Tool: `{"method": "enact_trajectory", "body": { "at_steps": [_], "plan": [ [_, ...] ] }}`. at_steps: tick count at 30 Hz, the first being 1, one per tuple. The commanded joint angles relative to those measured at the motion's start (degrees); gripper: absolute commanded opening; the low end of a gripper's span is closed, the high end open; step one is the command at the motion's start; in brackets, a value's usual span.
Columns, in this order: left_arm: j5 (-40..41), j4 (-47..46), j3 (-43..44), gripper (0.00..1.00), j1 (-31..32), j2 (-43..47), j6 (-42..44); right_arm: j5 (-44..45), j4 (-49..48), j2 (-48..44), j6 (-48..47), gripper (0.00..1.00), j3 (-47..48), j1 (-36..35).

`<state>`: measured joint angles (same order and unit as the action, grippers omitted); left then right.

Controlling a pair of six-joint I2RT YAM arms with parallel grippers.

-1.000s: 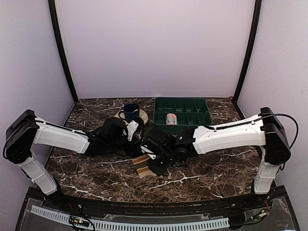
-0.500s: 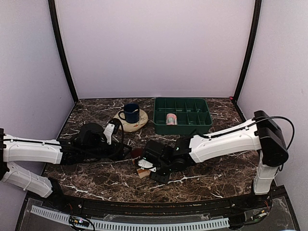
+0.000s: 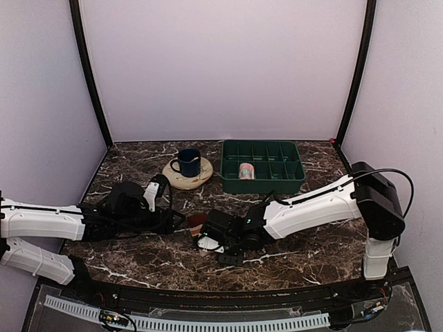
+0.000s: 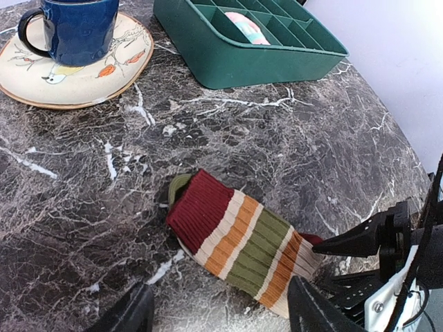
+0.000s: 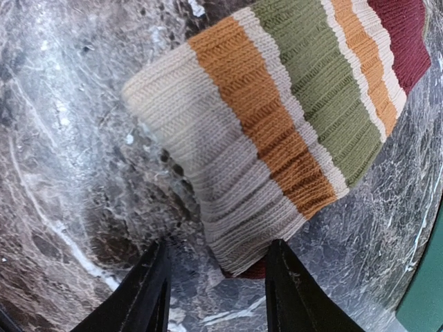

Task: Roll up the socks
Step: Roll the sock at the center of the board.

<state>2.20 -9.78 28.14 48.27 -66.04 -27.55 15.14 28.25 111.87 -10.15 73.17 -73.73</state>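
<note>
The striped sock (image 4: 242, 242) lies flat on the marble: maroon end to the left, then cream, orange and green bands. Its cream cuff (image 5: 208, 159) points at my right gripper (image 5: 218, 277). That gripper is open and low over the table, the cuff's corner just between its fingers (image 5: 284, 283), neither pressing it. My left gripper (image 4: 218, 311) is open, hovering just short of the sock's near side and holding nothing. In the top view the sock (image 3: 196, 221) shows only partly between the two grippers. The pink sock (image 3: 246, 171) sits rolled in the green tray (image 3: 299, 169).
A blue mug (image 3: 187, 162) stands on a round tan coaster (image 3: 201, 178) at the back left of the sock, both also seen in the left wrist view, mug (image 4: 76, 28) on coaster (image 4: 69, 76). The tray's near wall (image 4: 228, 66) rises behind the sock.
My left arm has drawn back to the left, off the sock. The right gripper has slid toward the near edge to the cuff end, and its jaws have widened.
</note>
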Motion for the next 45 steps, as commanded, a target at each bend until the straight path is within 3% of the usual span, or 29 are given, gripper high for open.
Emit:
{"method": "enact_trajectory", "body": {
  "at_steps": [1, 14, 20, 24, 31, 45],
  "plan": [
    [0.1, -0.5, -1.3, 0.69, -0.1, 2.2, -0.1, 2.1, -2.3, 1.1, -3.0, 0.43, -1.1, 0.6],
    [-0.1, -0.9, -1.6, 0.69, -0.1, 2.0, 1.8, -2.6, -1.9, 3.6, -4.9, 0.39, -1.2, 3.6],
    [0.0, -1.1, -3.0, 0.69, -0.1, 3.5, 2.1, -7.0, 1.8, 5.1, -4.2, 0.2, 0.0, 4.1],
    [-0.8, -1.7, -4.9, 0.69, 0.0, 5.5, 1.8, -11.1, 4.7, 6.1, -2.2, 0.0, 2.4, 4.7],
    [-1.6, -2.9, -8.3, 0.69, 1.0, 9.0, 2.2, -19.9, 10.0, 7.2, 4.3, 0.0, 9.3, 6.1],
    [1.2, -5.5, -9.1, 0.69, 12.6, 4.8, 9.1, -35.8, 16.3, 9.8, 10.9, 0.0, 16.8, 9.5]
  ]
}}
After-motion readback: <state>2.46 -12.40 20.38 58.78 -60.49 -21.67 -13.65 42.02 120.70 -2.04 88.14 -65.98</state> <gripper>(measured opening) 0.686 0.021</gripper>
